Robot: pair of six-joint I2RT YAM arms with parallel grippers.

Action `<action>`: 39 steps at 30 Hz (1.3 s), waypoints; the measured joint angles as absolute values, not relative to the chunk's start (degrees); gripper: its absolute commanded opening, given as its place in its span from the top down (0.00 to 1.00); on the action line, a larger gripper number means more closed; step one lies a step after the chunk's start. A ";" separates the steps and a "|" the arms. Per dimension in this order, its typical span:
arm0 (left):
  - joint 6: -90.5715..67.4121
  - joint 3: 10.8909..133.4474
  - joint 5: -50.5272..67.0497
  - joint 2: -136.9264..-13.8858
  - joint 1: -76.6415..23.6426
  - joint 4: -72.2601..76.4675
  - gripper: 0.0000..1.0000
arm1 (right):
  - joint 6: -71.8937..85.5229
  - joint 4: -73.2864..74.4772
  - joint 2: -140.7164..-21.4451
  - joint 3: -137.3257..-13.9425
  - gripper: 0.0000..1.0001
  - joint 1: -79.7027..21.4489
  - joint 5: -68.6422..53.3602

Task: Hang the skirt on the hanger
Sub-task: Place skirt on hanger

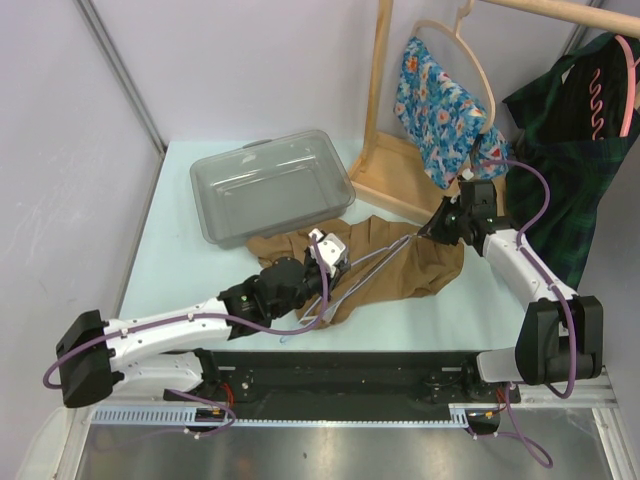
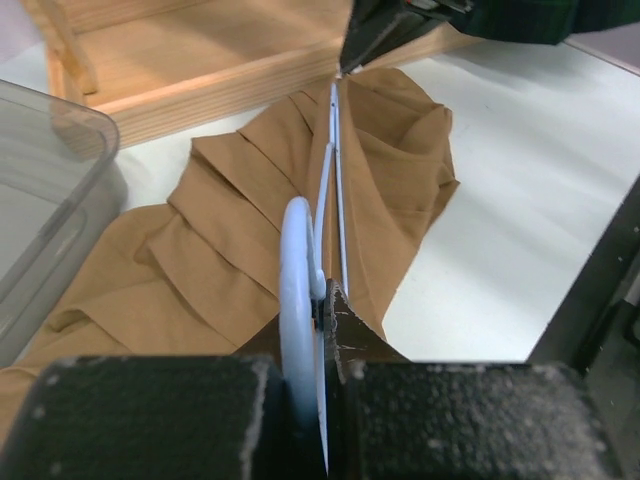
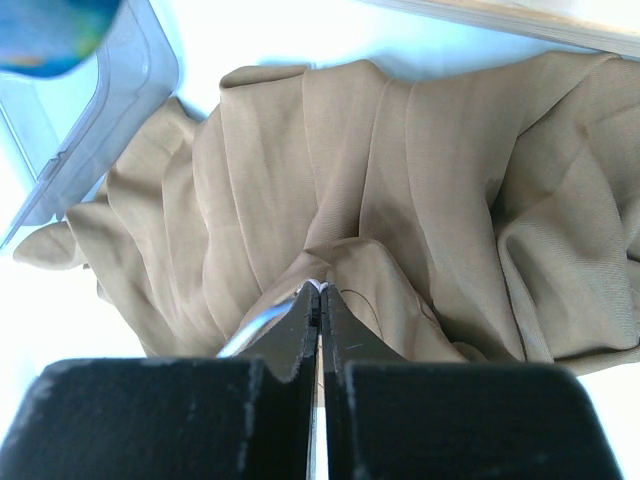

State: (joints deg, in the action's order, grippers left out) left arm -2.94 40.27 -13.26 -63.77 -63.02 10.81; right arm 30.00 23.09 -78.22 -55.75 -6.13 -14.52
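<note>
A tan skirt [image 1: 400, 262] lies crumpled on the table between the two arms. A pale blue wire hanger [image 1: 372, 266] is held above it, running from lower left to upper right. My left gripper [image 1: 322, 262] is shut on the hanger's hook end [image 2: 296, 262]. My right gripper [image 1: 437, 226] is shut on the hanger's far end [image 3: 262, 320], right over the skirt [image 3: 400, 200]. In the left wrist view the hanger's wires [image 2: 336, 170] run across the skirt [image 2: 250, 230] to the right gripper's fingers [image 2: 372, 35].
A clear plastic bin [image 1: 270, 185] stands at the back left, touching the skirt's edge. A wooden rack base [image 1: 400, 180] stands behind the skirt, with a floral garment [image 1: 435, 105] on a wooden hanger and a dark plaid garment [image 1: 575, 140] hanging at the right.
</note>
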 measured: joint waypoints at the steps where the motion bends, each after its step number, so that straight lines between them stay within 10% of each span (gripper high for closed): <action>1: -2.96 40.27 -13.98 -63.77 -63.11 11.05 1.00 | 30.00 23.11 -78.22 -55.75 1.00 -6.13 -14.57; 31: -1.43 39.38 -14.31 -66.39 -65.56 13.96 1.00 | 29.78 24.21 -78.85 -56.18 1.00 -5.82 -17.72; 39: 0.49 39.38 -14.22 -66.65 -66.32 15.38 1.00 | 29.98 23.94 -78.87 -56.31 0.83 -7.35 -18.46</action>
State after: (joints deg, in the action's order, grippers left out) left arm 0.49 39.38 -14.22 -66.65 -66.32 15.38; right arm 29.98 23.94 -78.87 -56.31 -7.35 -18.46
